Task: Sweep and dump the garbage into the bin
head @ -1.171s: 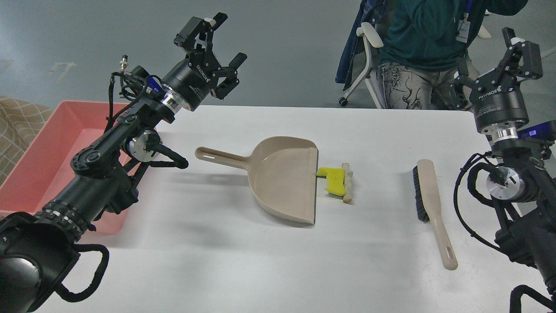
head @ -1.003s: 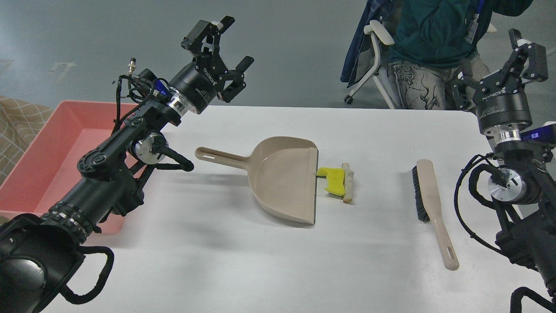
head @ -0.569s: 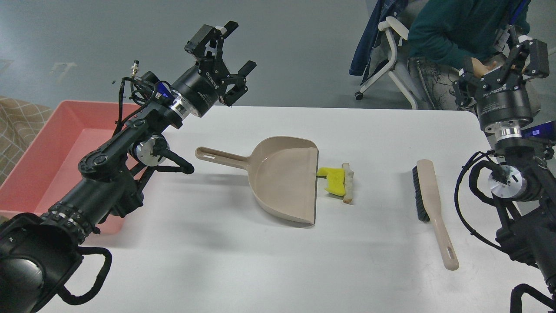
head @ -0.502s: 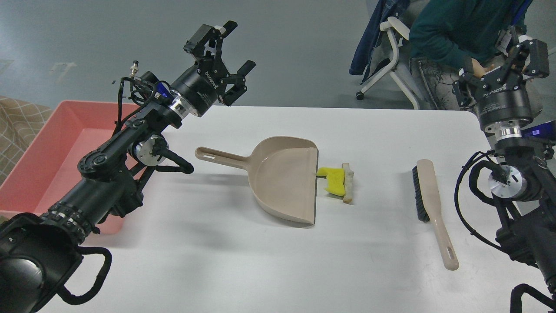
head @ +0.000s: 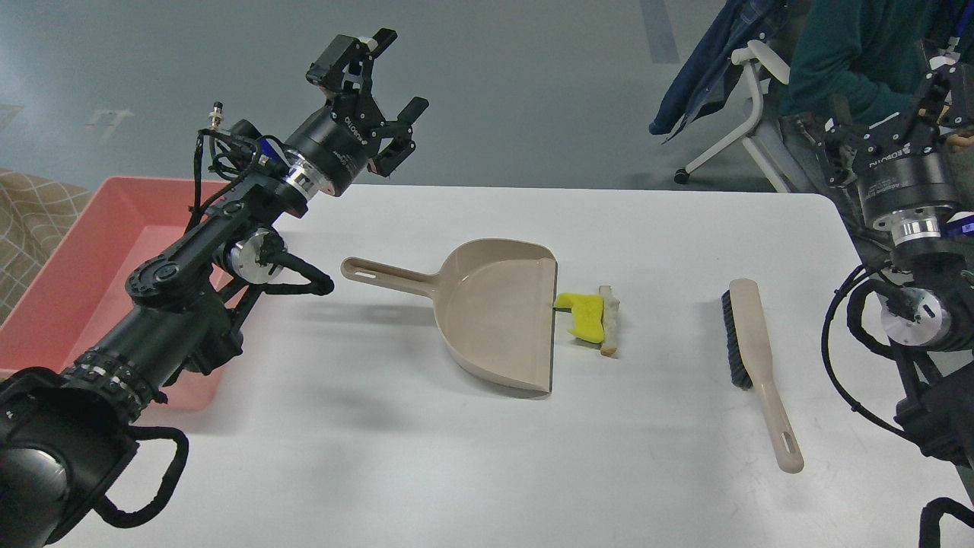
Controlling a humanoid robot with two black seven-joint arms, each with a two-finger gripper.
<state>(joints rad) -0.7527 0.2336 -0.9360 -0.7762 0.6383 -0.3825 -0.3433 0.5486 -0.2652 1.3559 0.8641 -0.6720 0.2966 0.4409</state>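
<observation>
Garbage, a bright yellow notched foam chunk (head: 584, 317) touching a thin pale tan-crusted slice (head: 609, 320), lies on the white table (head: 396, 457) just beside the beige plastic dustpan's (head: 494, 312) lip. Salmon-pink shallow plastic bin (head: 68, 266) sits far left. Left gripper (head: 384, 72) spread wide, empty; right gripper (head: 898, 118): spread wide, empty.

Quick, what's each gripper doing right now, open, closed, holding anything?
Left gripper: open, holding nothing.
Right gripper: partly cut off at the picture's edge; open, holding nothing.
</observation>
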